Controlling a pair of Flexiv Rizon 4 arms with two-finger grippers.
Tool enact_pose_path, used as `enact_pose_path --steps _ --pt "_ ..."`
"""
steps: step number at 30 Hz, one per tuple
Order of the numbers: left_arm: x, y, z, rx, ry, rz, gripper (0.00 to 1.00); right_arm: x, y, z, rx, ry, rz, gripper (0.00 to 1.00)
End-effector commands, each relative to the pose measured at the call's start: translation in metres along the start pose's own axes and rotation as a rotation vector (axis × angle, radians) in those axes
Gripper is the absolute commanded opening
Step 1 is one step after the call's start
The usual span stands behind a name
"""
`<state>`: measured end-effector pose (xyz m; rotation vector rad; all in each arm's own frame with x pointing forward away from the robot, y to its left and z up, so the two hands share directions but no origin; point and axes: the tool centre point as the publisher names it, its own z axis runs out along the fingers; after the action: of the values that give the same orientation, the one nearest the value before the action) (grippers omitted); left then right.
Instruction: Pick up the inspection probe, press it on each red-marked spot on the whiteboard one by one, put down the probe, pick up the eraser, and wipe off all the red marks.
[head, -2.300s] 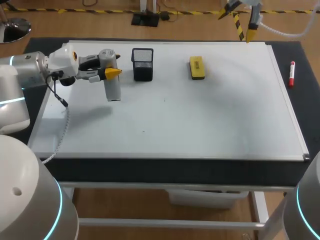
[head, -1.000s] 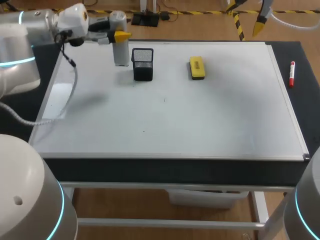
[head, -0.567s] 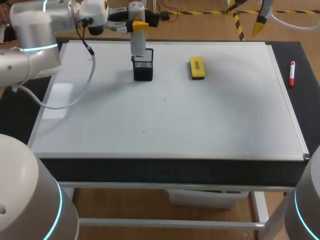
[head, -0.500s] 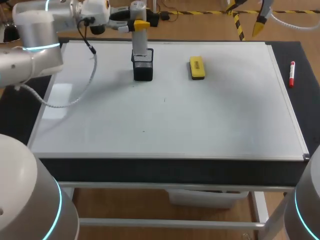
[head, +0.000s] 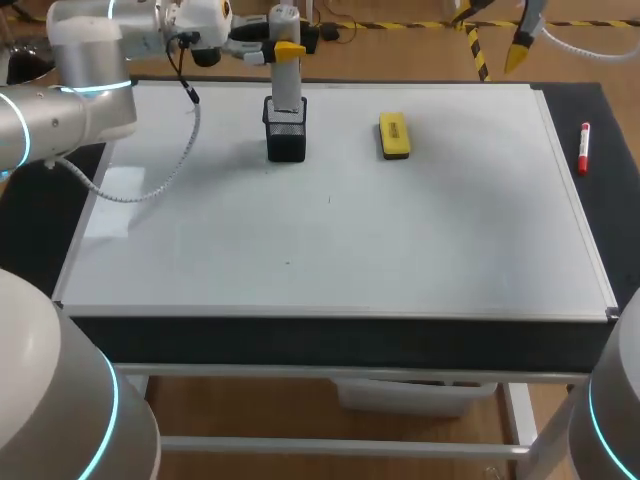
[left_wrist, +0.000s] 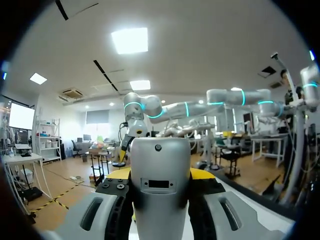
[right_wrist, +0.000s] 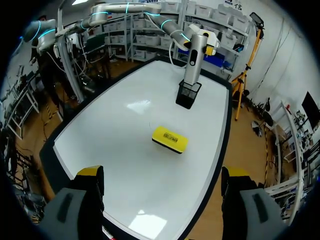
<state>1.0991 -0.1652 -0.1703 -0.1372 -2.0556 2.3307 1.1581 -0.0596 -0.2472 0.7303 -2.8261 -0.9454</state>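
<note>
And the left arm has swung across: a couple of seconds back the left gripper (head: 283, 45) was carrying the inspection probe (head: 287, 82) low over the whiteboard (head: 400, 240), well out to the left of the black mesh holder (head: 286, 135). Since then it has lifted it and tracked it over, and now the probe stands upright directly above the holder, its lower end right at the holder's mouth. Whether the tip has dipped inside yet is too close to call. The fingers are clamped on the probe's upper body from both sides, yellow tips hugging it.

Looks like the put-down step is in hand, so the pressing round seems to be over. The probe needs lowering into the holder and letting go.

The yellow eraser (head: 394, 135) lies flat to the right of the holder, apart from it and untouched. A red marker (head: 583, 147) sits far right of the holder, off the board's edge. I can't make out any red marks on the board from here.

The right gripper (right_wrist: 162, 174) hangs beyond the board's far edge, well right of the holder, fingers wide apart and holding nothing, and it hasn't budged in the last second
</note>
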Motion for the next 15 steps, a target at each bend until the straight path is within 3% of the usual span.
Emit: enact_pose_path --steps 1,15 --pt "-0.005 0.007 -0.005 0.012 0.080 -0.001 0.00 -0.005 -0.004 -0.004 -0.005 0.042 0.000 1.00" --pt "-0.012 0.026 -0.007 0.029 0.065 0.000 0.00 -0.005 -0.004 -0.004 -0.005 0.042 0.000 1.00"
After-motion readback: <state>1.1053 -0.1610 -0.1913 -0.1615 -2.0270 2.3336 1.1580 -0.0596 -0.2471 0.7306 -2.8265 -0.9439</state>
